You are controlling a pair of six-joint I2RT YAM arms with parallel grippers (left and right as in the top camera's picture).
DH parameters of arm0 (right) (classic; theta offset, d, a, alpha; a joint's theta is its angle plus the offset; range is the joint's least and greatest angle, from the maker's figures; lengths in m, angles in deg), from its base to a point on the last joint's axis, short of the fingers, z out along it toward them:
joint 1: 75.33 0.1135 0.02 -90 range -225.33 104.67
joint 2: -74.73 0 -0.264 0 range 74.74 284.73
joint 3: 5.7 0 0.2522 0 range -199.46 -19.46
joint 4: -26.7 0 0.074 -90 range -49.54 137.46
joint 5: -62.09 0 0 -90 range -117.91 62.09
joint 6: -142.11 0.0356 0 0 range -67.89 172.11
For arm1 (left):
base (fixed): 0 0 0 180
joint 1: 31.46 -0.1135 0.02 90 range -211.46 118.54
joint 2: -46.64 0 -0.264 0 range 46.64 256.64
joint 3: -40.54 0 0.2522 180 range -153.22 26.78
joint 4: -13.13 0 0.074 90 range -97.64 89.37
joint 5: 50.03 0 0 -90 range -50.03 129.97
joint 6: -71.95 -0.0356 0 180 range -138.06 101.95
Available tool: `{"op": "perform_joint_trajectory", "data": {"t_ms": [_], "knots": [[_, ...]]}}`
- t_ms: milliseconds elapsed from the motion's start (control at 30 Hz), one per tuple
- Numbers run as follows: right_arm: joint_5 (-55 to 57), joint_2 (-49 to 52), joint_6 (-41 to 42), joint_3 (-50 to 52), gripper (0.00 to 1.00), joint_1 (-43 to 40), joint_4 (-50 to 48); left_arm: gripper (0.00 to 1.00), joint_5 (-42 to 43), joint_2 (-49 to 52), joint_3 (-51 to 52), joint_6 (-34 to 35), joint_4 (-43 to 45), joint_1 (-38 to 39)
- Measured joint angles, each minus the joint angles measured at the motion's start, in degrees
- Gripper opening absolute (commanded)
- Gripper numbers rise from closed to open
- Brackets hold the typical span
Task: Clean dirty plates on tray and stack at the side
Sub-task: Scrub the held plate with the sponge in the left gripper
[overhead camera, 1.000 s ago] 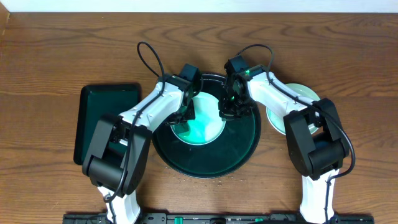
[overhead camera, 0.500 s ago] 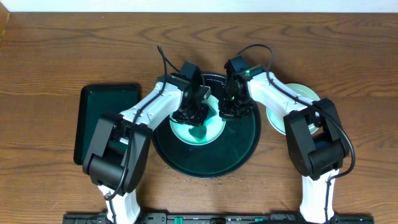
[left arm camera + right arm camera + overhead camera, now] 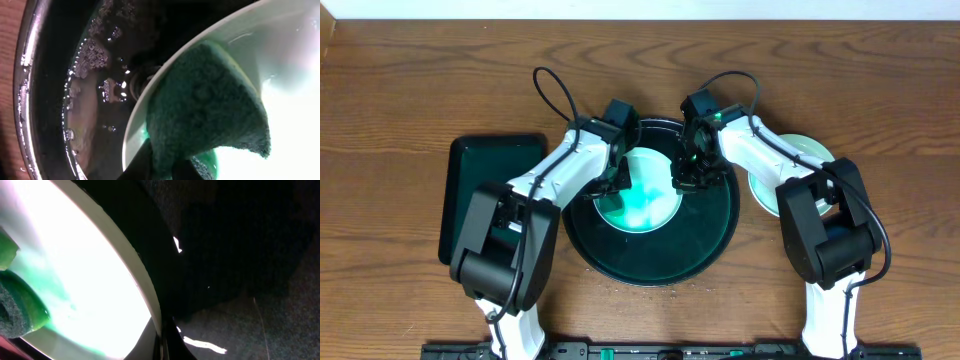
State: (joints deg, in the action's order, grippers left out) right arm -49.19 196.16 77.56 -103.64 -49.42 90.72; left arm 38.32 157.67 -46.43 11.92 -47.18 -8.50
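Saw the round dark tray [image 3: 650,268], wet and beaded inside its raised rim, ringed by open wooden table [image 3: 650,70]. Found a glossy white plate [image 3: 642,205], smeared teal, near the tray's middle. Clenched a coarse green scouring pad [image 3: 205,110] in the left gripper [image 3: 619,187], flat on that plate's left edge. Saw the right gripper [image 3: 688,182] clenched beside the plate's right rim. Spotted another pale plate [image 3: 812,150] right of the tray, a rectangular dark tray [image 3: 470,195] left.

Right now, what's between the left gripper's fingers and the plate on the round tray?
A dark green sponge, pinched in the left fingers and lying against the plate. The left wrist view shows it.
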Motion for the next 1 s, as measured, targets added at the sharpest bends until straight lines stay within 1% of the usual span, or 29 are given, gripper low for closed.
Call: {"op": "perform_joint_trajectory", "data": {"t_ms": [67, 133, 200, 333, 433, 567, 667, 767, 867, 1000], "knots": [[0.0, 0.0, 0.0, 0.0, 0.01, 0.0, 0.0, 0.07, 0.5, 0.0, 0.0, -1.2, 0.0, 0.1], [0.0, 0.0, 0.0, 0.0, 0.01, 0.0, 0.0, 0.07, 3.1, 0.0, 0.0, -4.7, 0.3, 0.1], [0.0, 0.0, 0.0, 0.0, 0.01, 0.0, 0.0, 0.07, 7.2, 0.0, 0.0, -8.8, 0.6, -0.2], [0.0, 0.0, 0.0, 0.0, 0.01, 0.0, 0.0, 0.08, 19.3, 0.0, 0.0, -16.6, 1.3, 0.3], [0.0, 0.0, 0.0, 0.0, 0.01, 0.0, 0.0, 0.07, 26.8, 0.3, 0.2, -19.6, 3.0, 1.3], [0.0, 0.0, 0.0, 0.0, 0.01, 0.0, 0.0, 0.07, 31.8, 0.4, 0.4, -21.5, 5.1, 1.9], [0.0, 0.0, 0.0, 0.0, 0.01, 0.0, 0.0, 0.07, 32.3, 0.4, 0.4, -22.1, 6.7, 1.6], [0.0, 0.0, 0.0, 0.0, 0.01, 0.0, 0.0, 0.07, 29.8, 0.4, 0.5, -21.1, 6.8, 0.7], [0.0, 0.0, 0.0, 0.0, 0.01, 0.0, 0.1, 0.07, 24.3, 0.4, 0.5, -18.7, 6.2, -1.2], [-0.1, 0.0, 0.0, 0.0, 0.01, 0.0, 0.0, 0.07, 14.5, 0.4, 0.3, -15.0, 5.6, -3.7]]}}
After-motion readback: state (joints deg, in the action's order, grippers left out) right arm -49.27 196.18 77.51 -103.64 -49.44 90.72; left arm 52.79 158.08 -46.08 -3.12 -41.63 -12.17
